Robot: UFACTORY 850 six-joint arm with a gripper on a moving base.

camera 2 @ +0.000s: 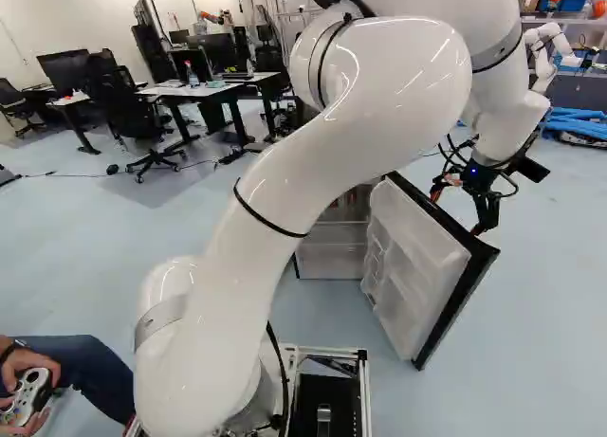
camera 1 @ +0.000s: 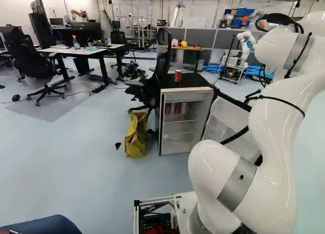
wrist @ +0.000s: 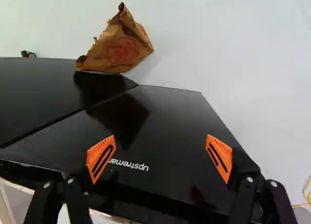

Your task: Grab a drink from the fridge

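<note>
One open fridge door with white shelves [camera 2: 417, 257] stands in the way; a yellow-brown bag [camera 1: 135, 142] sits beside the white-framed fridge [camera 1: 188, 92]. Red cylindrical cans [camera 1: 177, 109] stand inside, past the door from the black two-fingered gripper [camera 2: 458, 212], its fingers spread wide. The cans, perhaps three, look blurred.

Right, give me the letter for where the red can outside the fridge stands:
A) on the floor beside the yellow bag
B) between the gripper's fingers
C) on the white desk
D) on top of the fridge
D: the left base view shows the red can upright on the black top of the fridge, above the shelves.
</note>
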